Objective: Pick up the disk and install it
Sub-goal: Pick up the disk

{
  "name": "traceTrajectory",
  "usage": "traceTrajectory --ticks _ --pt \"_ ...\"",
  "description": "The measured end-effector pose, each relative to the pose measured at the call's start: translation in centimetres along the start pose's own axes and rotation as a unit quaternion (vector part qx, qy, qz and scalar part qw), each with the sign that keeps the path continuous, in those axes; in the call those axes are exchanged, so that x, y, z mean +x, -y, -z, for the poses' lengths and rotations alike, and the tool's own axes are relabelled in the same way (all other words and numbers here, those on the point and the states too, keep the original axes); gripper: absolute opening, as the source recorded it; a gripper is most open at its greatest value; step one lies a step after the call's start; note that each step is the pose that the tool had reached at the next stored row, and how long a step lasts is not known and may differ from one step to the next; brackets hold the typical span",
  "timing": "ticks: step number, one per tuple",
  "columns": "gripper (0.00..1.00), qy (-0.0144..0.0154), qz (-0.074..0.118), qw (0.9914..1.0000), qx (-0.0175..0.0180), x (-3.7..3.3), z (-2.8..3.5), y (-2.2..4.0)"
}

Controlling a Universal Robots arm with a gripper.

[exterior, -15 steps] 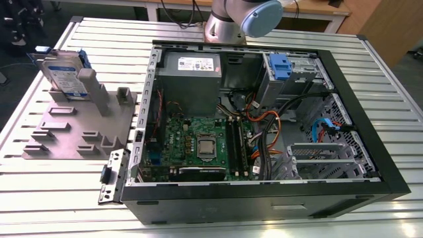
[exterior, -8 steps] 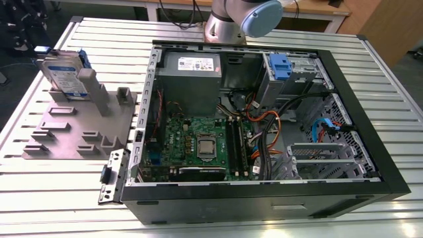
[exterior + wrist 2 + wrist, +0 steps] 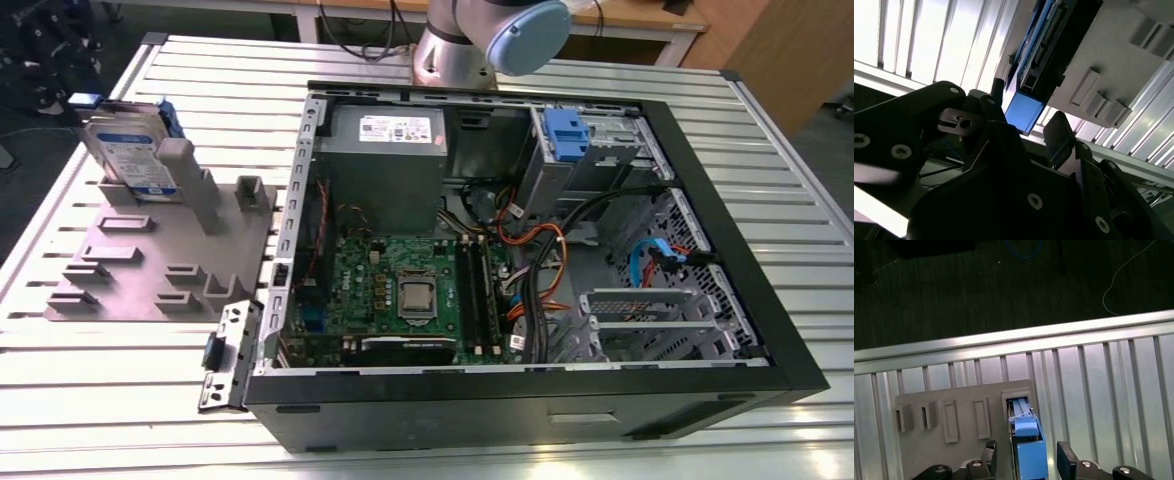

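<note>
The disk (image 3: 134,150), silver with a white-and-blue label and blue rails, stands on edge in a slot of the grey fixture (image 3: 147,260) at the exterior view's left, outside the computer case. In the first wrist view its blue-railed edge (image 3: 1026,447) lies between my two dark fingers (image 3: 1066,460), with a gap on each side. My gripper (image 3: 1026,462) is open and straddles the disk without gripping it. The second wrist view has the disk's connector edge (image 3: 1041,50) just beyond my gripper (image 3: 1026,107).
The open black computer case (image 3: 747,200) lies on the slatted metal table (image 3: 801,120). Inside it are the motherboard (image 3: 400,290), a grey power supply (image 3: 380,140) and a metal drive cage with a blue latch (image 3: 567,135). Dark floor (image 3: 1004,285) lies past the table edge.
</note>
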State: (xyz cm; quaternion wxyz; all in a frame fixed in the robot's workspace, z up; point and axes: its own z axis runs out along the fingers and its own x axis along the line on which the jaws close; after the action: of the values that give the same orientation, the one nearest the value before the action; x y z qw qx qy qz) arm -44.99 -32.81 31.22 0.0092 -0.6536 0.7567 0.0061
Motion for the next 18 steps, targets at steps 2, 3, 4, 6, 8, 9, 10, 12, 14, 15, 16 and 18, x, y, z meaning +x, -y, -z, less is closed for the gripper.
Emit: traceTrajectory --ticks 2,3,4,6,8,9,10,12,14,15,16,18 --pt "0.59 0.0002 0.0 1.0 0.0 0.01 -0.28 -0.01" --pt "0.58 0.0004 0.0 1.0 0.0 0.01 -0.39 -0.02" --pt "0.58 0.0005 0.0 1.0 0.0001 0.01 -0.47 -0.02" --pt "0.51 0.0007 0.0 1.0 0.0002 0.02 -0.64 -0.05" --pt "0.45 0.0006 0.0 1.0 0.0002 0.02 -0.76 -0.06" --pt "0.45 0.0006 0.0 1.0 0.0001 0.02 -0.8 -0.06" --pt "0.45 0.0007 0.0 1.0 0.0002 0.03 -0.86 -0.07" --pt "0.45 0.0009 0.0 1.0 0.0001 0.03 -0.98 -0.08" --pt "0.45 0.0009 0.0 1.0 0.0001 0.04 -1.13 -0.1" --pt "0.45 0.0009 0.0 1.0 0.0002 0.04 -1.21 -0.11" --pt "0.45 0.0009 0.0 1.0 0.0001 0.04 -1.28 -0.11" --pt "0.45 0.001 0.0 1.0 0.0002 0.04 -1.45 -0.11"
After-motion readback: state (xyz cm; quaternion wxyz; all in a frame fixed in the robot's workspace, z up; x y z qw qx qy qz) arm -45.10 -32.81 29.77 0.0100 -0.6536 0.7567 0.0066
